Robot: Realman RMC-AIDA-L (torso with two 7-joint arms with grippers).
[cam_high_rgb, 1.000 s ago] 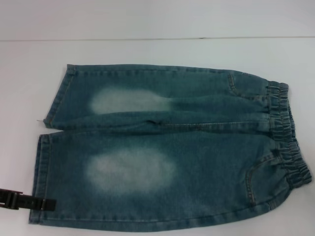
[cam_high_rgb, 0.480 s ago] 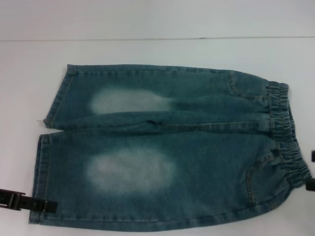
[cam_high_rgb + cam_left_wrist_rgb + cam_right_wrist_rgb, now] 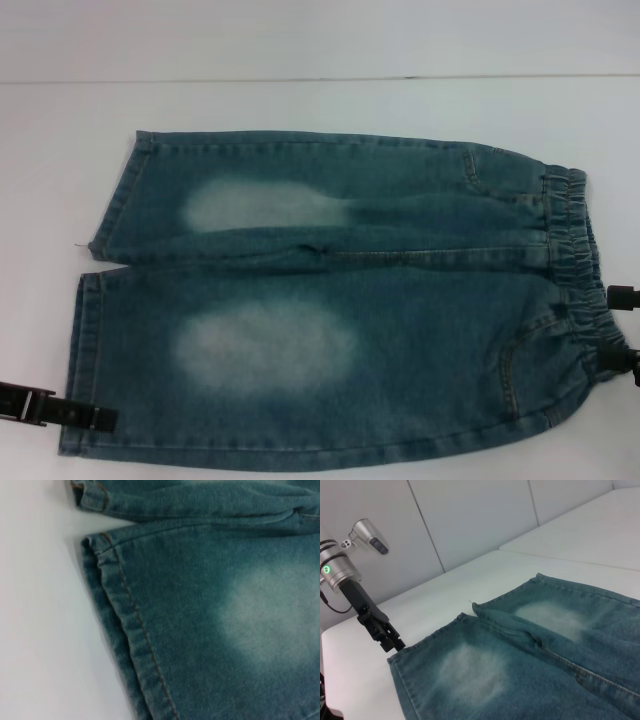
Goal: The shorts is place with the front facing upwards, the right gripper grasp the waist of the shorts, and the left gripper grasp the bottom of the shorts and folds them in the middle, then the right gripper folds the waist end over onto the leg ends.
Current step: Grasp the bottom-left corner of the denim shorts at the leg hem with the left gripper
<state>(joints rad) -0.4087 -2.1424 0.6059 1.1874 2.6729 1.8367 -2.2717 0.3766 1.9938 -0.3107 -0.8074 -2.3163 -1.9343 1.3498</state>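
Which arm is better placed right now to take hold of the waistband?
The right. Its pincer sits at the elastic waistband of the shorts, at their right edge in the head view. The left pincer is at the opposite end, on the near leg hem.

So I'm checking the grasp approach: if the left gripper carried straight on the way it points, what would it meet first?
Most likely the hem of the near leg of the shorts. In the head view the left gripper points across the table at that leg's corner; its tip already overlaps the denim edge, though whether it touches the cloth is unclear.
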